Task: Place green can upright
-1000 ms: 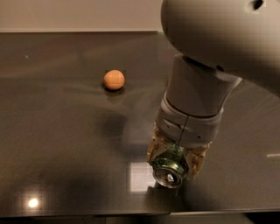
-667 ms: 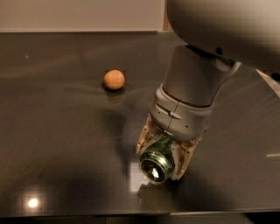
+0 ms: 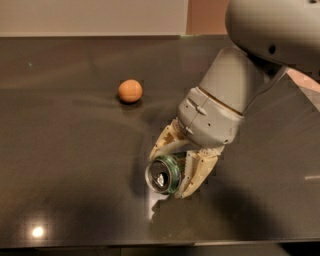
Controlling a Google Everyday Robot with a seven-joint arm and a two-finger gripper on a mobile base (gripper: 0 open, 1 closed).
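The green can (image 3: 164,174) is held tilted, its silver top end with the pull tab facing the camera and down-left, a rim of dark green showing around it. My gripper (image 3: 172,167) is shut on the can, one pale finger above-left and one below-right of it, a little above the dark table (image 3: 75,150). The grey arm (image 3: 230,95) reaches in from the upper right and hides the rest of the can's body.
A small orange ball (image 3: 130,91) lies on the table to the upper left of the gripper. The table's front edge (image 3: 150,245) runs along the bottom. A pale wall (image 3: 95,15) stands behind the table.
The arm has swung left and tilted, carrying the can with it. The can's top end now points more to the left.
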